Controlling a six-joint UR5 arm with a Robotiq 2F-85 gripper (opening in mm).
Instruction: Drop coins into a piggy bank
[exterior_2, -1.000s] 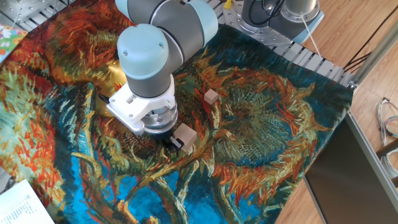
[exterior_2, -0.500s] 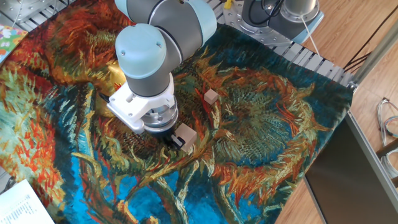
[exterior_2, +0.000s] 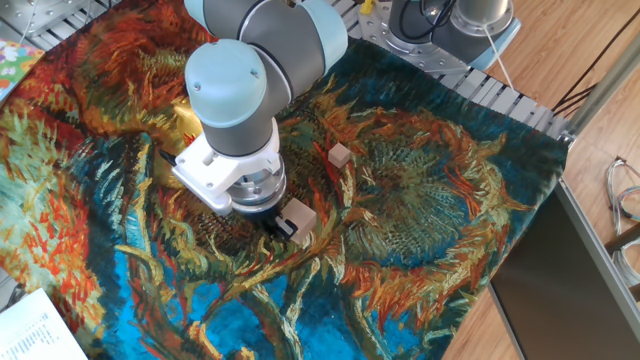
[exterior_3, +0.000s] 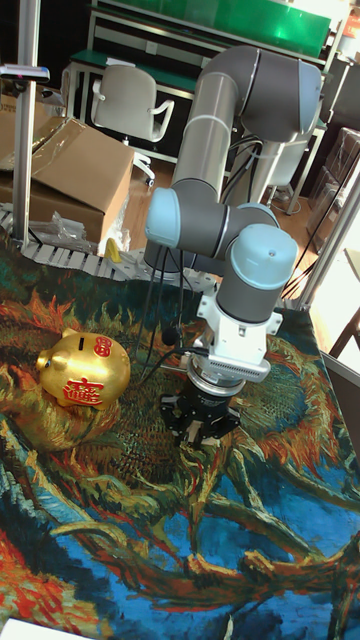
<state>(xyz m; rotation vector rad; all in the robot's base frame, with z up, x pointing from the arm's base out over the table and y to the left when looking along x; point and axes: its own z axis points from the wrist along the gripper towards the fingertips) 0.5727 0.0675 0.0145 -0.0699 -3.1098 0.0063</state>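
Observation:
The gold piggy bank (exterior_3: 85, 372), with red markings on its side, stands on the painted cloth left of the arm. In the fixed view only a gold patch of the piggy bank (exterior_2: 184, 112) shows behind the arm. My gripper (exterior_2: 281, 224) is down at the cloth, its black fingertips against the left side of a pale wooden cube (exterior_2: 300, 214). In the tall fixed view my gripper (exterior_3: 201, 432) hides most of that cube. The wrist covers the jaws, so their state is unclear. No coins show in either view.
A second, smaller wooden cube (exterior_2: 339, 154) lies on the cloth up and right of the gripper. A metal mount (exterior_2: 440, 30) sits at the table's far edge. A cardboard box (exterior_3: 75, 175) and a chair (exterior_3: 125, 100) stand behind the table.

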